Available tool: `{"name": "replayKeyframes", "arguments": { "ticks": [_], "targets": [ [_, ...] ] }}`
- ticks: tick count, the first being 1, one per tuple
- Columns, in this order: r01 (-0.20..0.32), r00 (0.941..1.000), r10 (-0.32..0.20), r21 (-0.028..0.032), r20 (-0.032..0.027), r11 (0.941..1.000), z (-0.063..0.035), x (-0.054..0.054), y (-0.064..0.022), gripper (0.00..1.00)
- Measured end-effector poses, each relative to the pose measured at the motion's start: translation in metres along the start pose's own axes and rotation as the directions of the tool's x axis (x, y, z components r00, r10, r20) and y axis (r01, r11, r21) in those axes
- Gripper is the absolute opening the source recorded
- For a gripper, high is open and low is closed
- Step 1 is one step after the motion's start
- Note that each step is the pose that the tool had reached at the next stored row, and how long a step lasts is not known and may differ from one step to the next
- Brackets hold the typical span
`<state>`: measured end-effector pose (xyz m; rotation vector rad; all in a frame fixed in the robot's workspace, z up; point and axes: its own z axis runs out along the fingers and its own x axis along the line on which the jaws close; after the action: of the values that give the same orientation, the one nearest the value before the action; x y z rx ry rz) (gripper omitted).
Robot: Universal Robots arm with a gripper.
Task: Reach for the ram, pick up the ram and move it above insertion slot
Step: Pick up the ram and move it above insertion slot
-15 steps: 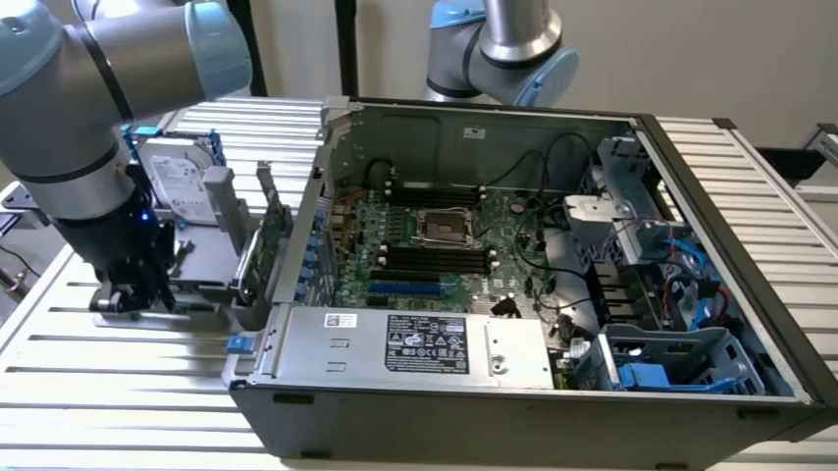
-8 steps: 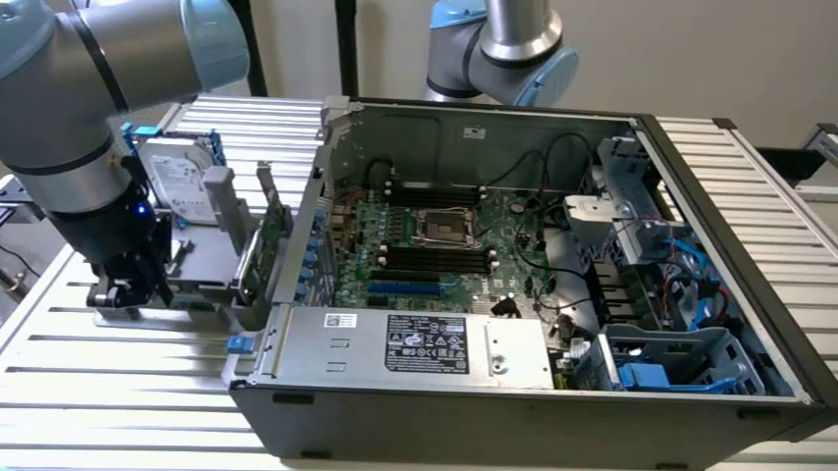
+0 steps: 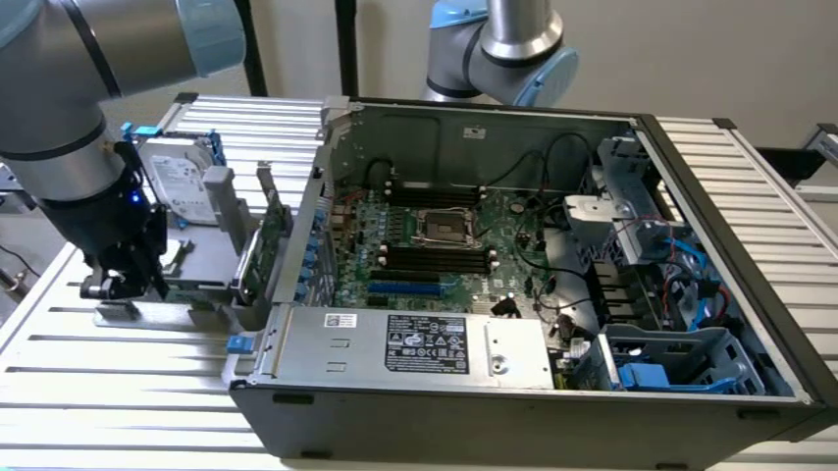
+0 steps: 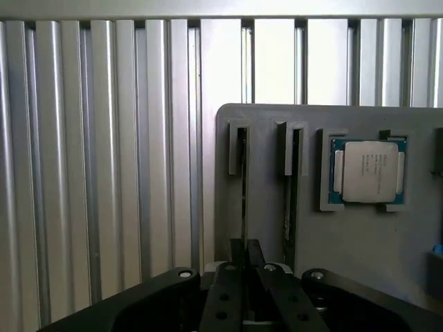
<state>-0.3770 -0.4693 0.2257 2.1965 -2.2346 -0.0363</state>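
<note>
We see the gripper point(image 4: 246, 249) low over the grey holder point(image 4: 311, 242), which sits on the ribbed table point(image 4: 104, 173) at the exterior view's left of the open case point(image 3: 524, 392). Fingers are drawn nearly together, only a thin gap, and the ram point(image 4: 243, 187) runs edge-on straight into that gap, so we read it as a pinch on the stick's near end. Ram is lifted just clear of its holder groove. A second stick point(image 4: 289, 187) stands in the next groove just beside it, and the CPU point(image 4: 365, 171) lies in a pocket further along. Risks as we judge them: the grip is on a thin edge near one end, so a pull could tilt the ram, or let it slip out. Any sideways drift could knock the second stick. In the exterior view the drive point(image 3: 177, 186) and card point(image 3: 269, 245) stand in the holder between the gripper point(image 3: 116, 285) and the case wall, so a low carry could clip them or the wall before reaching the board slots point(image 3: 433, 260).
</note>
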Motion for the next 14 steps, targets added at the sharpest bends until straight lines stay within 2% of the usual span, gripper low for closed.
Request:
{"name": "replayKeyframes", "arguments": {
  "ticks": [8,10,14],
  "targets": [
    [0.015,0.9999,-0.015,-0.0003,0.0020,0.9999,-0.0338,0.000,-0.0013,0.14],
    [0.022,0.9997,-0.022,-0.0003,0.0044,0.9998,-0.0427,0.000,-0.0031,0.14],
    [0.039,0.9991,-0.039,-0.0004,0.0138,0.9992,-0.0589,-0.001,-0.0076,0.14]
  ]
}}
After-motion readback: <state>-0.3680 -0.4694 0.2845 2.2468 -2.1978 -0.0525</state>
